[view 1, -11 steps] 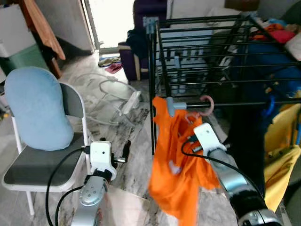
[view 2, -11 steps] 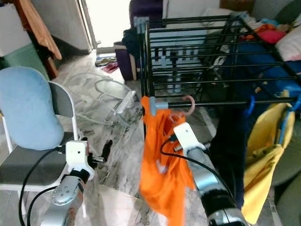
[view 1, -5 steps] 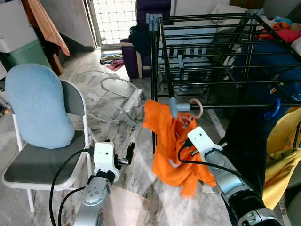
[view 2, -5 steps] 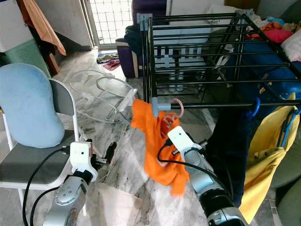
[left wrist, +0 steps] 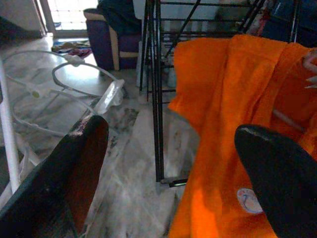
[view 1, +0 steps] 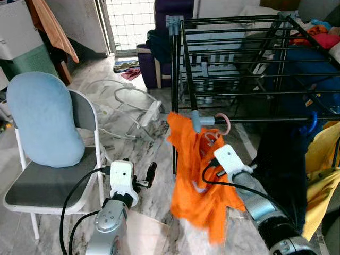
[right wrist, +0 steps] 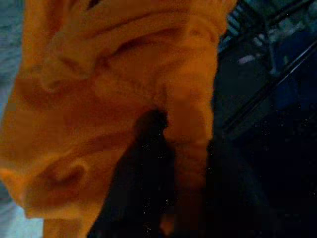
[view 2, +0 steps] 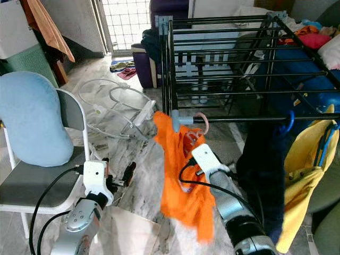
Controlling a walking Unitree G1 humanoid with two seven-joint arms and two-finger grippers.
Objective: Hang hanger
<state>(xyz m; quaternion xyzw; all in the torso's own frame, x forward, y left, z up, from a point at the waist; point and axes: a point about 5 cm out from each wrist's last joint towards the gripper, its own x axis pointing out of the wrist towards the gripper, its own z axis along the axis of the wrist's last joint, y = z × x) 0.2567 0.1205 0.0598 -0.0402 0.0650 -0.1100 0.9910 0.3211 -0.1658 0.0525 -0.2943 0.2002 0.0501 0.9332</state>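
An orange garment [view 1: 199, 175] hangs on a pink hanger whose hook [view 1: 224, 123] sits at the front rail of the black drying rack [view 1: 249, 119], beside a grey corner joint. My right gripper [view 1: 228, 159] is buried in the cloth just under the hook. In the right wrist view its dark fingers [right wrist: 143, 163] are apart with orange cloth between them. My left gripper [view 1: 151, 173] hovers low over the marble floor, left of the garment. It is open, its fingers [left wrist: 84, 153] spread wide with nothing between them.
A folding chair [view 1: 48, 186] with a light blue cushion stands at the left. White tubing [view 1: 127, 101] lies on the floor behind. A dark garment [view 1: 279, 154] and a yellow one [view 1: 321, 170] hang from the rail at the right. A pale sheet [view 1: 146, 236] lies on the floor.
The orange garment swung. Its lower part, flung out and bunched half a second ago, now hangs down longer. The left gripper has shifted slightly toward the garment.
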